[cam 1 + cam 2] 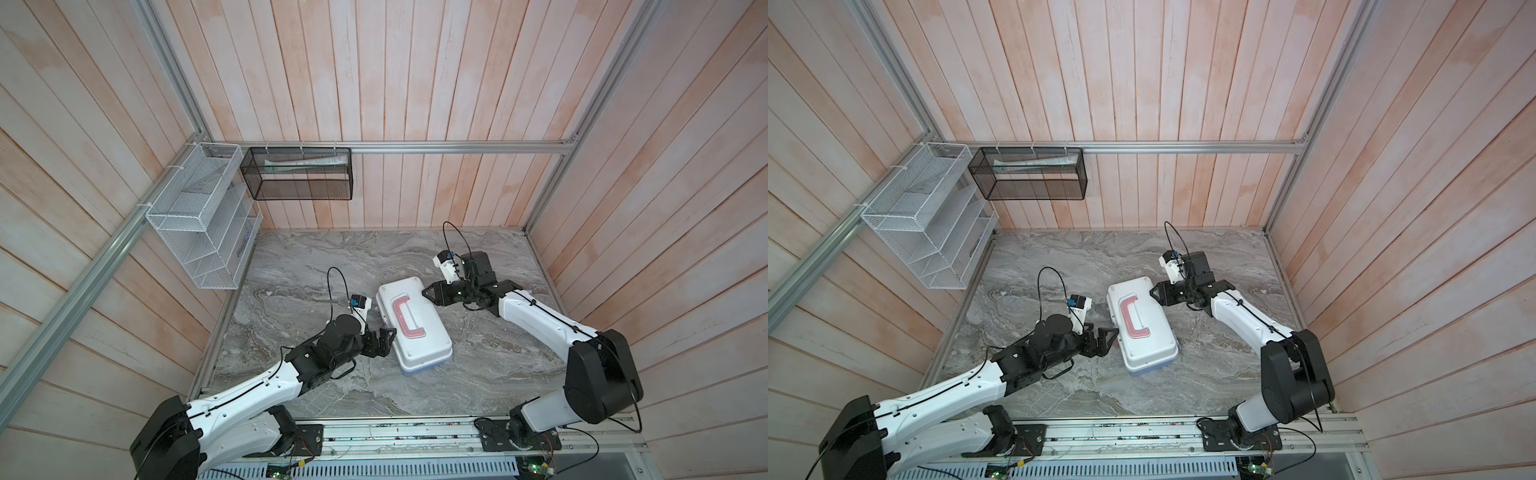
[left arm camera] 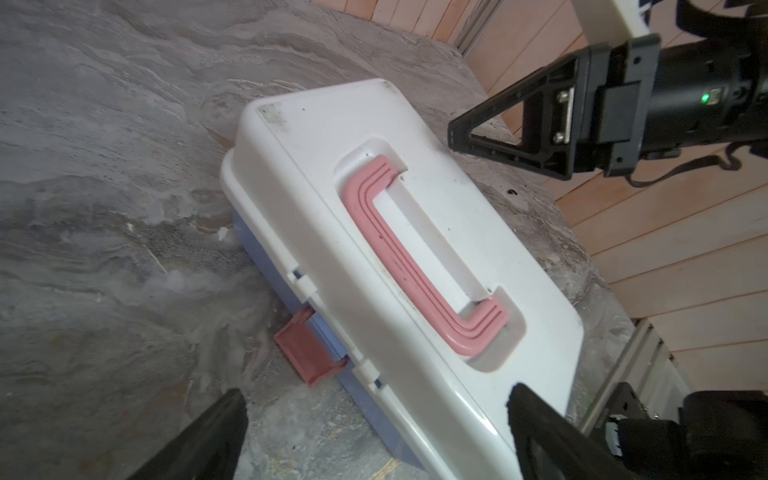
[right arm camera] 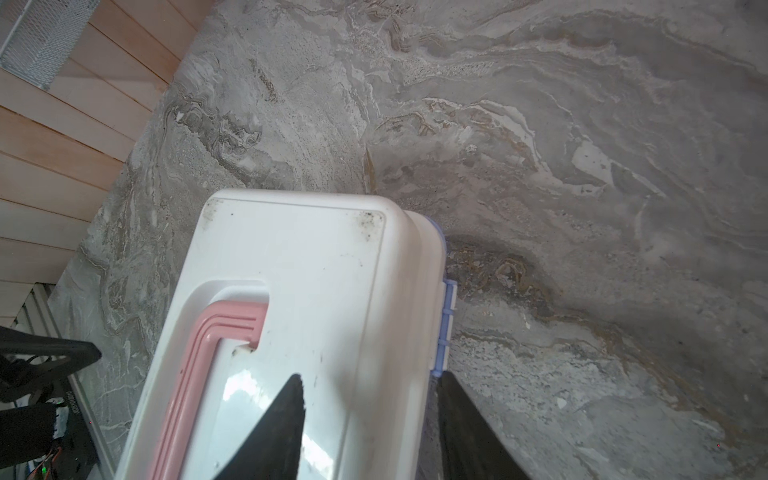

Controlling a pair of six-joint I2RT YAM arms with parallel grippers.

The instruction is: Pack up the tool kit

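Observation:
The tool kit (image 1: 426,334) (image 1: 1152,332) lies shut on the marble table: a white lid with a pink handle (image 2: 415,257) over a light blue base. Its pink-red latch (image 2: 307,353) hangs flipped down, off the lid. No loose tools show. My left gripper (image 1: 386,340) (image 2: 374,392) stands wide open on the latch side, holding nothing. My right gripper (image 1: 428,293) (image 3: 370,376) is open at the far hinge-side corner, with one finger over the lid (image 3: 311,249) and the other beside the blue hinge (image 3: 446,328).
A white wire mesh basket (image 1: 199,216) hangs on the left wall. A black mesh basket (image 1: 299,174) with a pale tube in it hangs on the back rail. Wooden walls close in on three sides. The arms' mounting rail (image 1: 415,432) runs along the front.

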